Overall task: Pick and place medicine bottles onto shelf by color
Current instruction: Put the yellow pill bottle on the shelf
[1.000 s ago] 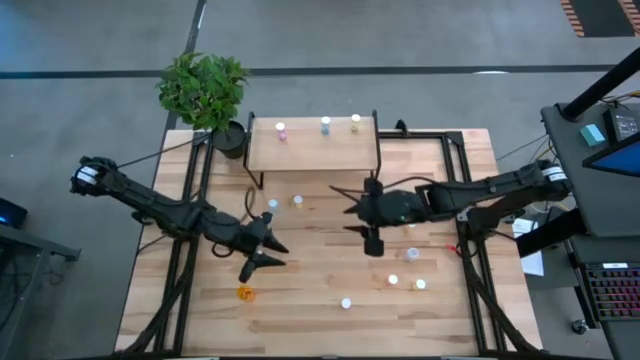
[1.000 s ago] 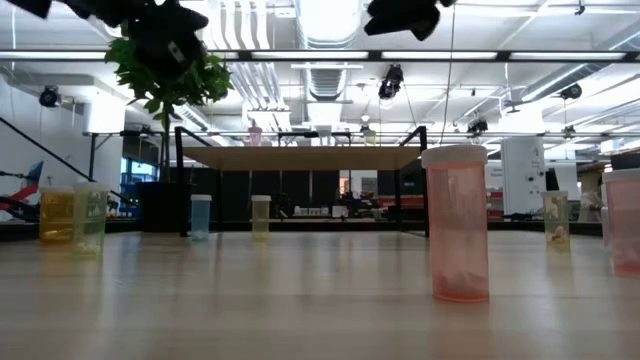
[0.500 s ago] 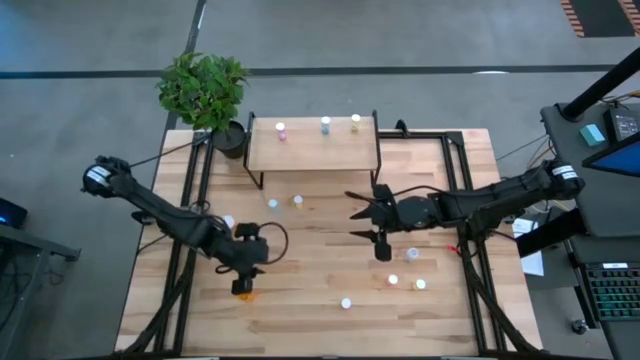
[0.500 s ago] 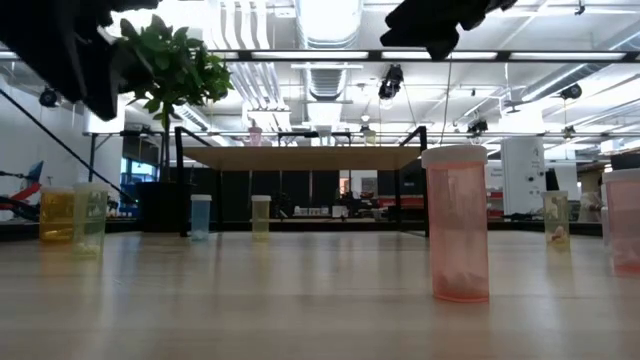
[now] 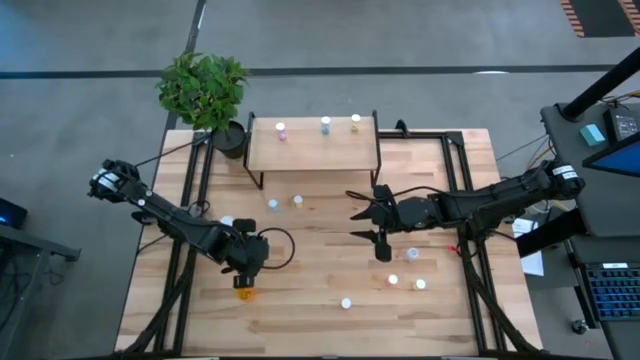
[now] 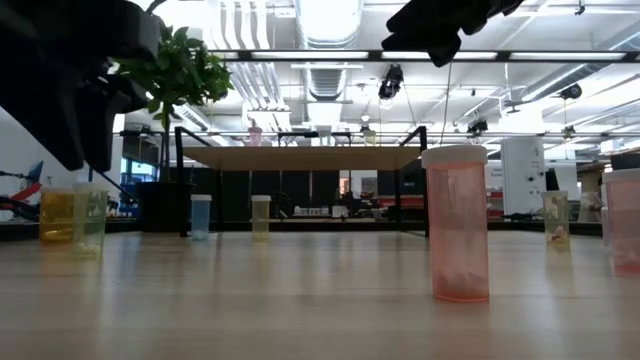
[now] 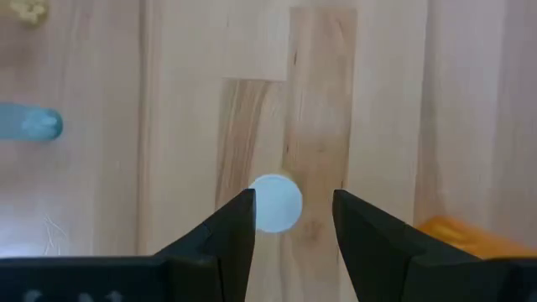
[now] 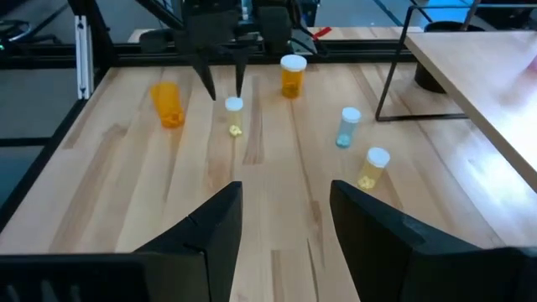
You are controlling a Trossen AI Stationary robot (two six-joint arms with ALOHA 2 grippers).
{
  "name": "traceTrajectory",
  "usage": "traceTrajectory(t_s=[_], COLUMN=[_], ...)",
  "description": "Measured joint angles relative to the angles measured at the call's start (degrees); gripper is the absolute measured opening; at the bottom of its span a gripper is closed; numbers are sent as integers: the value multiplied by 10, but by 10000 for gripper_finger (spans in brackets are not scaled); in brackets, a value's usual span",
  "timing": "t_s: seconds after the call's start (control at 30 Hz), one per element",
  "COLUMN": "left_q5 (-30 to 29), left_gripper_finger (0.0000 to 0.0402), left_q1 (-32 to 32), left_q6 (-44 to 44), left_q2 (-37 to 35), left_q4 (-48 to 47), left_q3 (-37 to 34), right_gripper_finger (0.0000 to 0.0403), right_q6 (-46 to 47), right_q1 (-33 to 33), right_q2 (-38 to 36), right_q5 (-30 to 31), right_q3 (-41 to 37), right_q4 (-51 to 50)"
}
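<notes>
Jaws of the left gripper (image 7: 294,220) stand parted and empty, pointing straight down over a small white-capped bottle (image 7: 274,202) that stands on the desk (image 5: 320,270); in the left wrist view the cap sits in the gap but nearer one finger than the other. An orange bottle (image 7: 460,236) lies on its side just beside this spot, and from above it shows right under the left gripper (image 5: 246,262).

The right gripper (image 5: 377,222) hovers over the middle of the desk, jaws also apart with nothing between them, facing across toward the left arm.

The shelf (image 5: 313,146) stands at the far edge of the desk, beside a potted plant (image 5: 204,88), with three bottles already on its top: a pinkish one (image 5: 281,129), a bluish one (image 5: 325,124) and a yellowish one (image 5: 355,122). More bottles are scattered on the desk, two just in front of the shelf and several near the right arm.

The main risk, as I judge it, is the off-centre line-up: if the left gripper drops as it is, one finger may land on the cap or push the light bottle over instead of straddling it. A tipped bottle could roll. The orange bottle so close by could also be nudged by the outer finger and roll toward the desk edge.
</notes>
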Motion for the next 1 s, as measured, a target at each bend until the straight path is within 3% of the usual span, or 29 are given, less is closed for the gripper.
traceTrajectory(t_s=[0.27, 0.5, 0.63, 1.0], left_q5=[1, -51, -37, -22], left_gripper_finger=[154, 225, 254, 255], left_q1=[-2, -2, -2, -3], left_q6=[-30, -24, -10, 5], left_q2=[0, 1, 1, 3], left_q4=[-3, -3, 0, 63], left_q3=[1, -2, -11, -47], right_gripper_finger=[172, 171, 171, 171], right_q6=[0, 5, 5, 4], right_q1=[0, 0, 0, 0], right_q2=[0, 0, 0, 0], right_q5=[0, -1, -1, -1], right_q3=[1, 0, 0, 0], right_q4=[0, 0, 0, 0])
